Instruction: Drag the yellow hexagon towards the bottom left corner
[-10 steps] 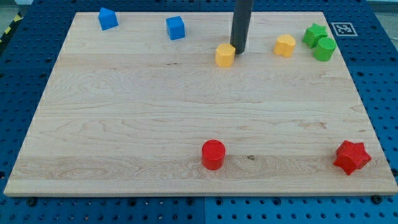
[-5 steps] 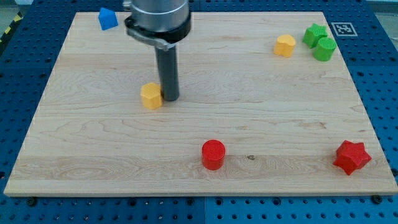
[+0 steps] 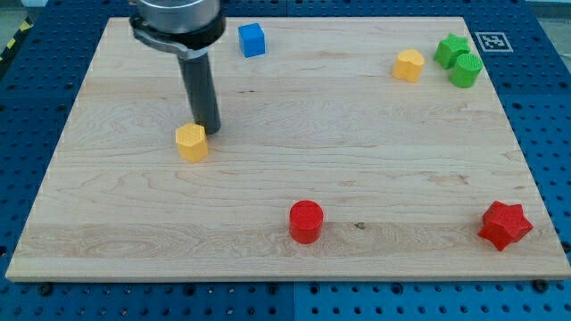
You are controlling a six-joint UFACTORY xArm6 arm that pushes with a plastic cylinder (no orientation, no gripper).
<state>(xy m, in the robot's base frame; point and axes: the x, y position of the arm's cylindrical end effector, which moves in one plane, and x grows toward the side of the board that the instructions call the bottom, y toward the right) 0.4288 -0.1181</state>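
The yellow hexagon (image 3: 191,142) lies on the wooden board (image 3: 285,196), left of centre. My tip (image 3: 208,131) rests on the board just to the upper right of the hexagon, touching or almost touching its edge. The rod rises from there to the arm's dark flange at the view's top left.
A blue cube (image 3: 252,39) sits near the top edge, right of the rod. A second yellow block (image 3: 409,65) and two green blocks (image 3: 459,61) lie at the top right. A red cylinder (image 3: 305,221) and a red star (image 3: 505,224) lie near the bottom edge.
The tip has pushed the yellow hexagon from top centre down and to the left across the board. The arm now hides the blue block at the top left and uncovers the blue cube.
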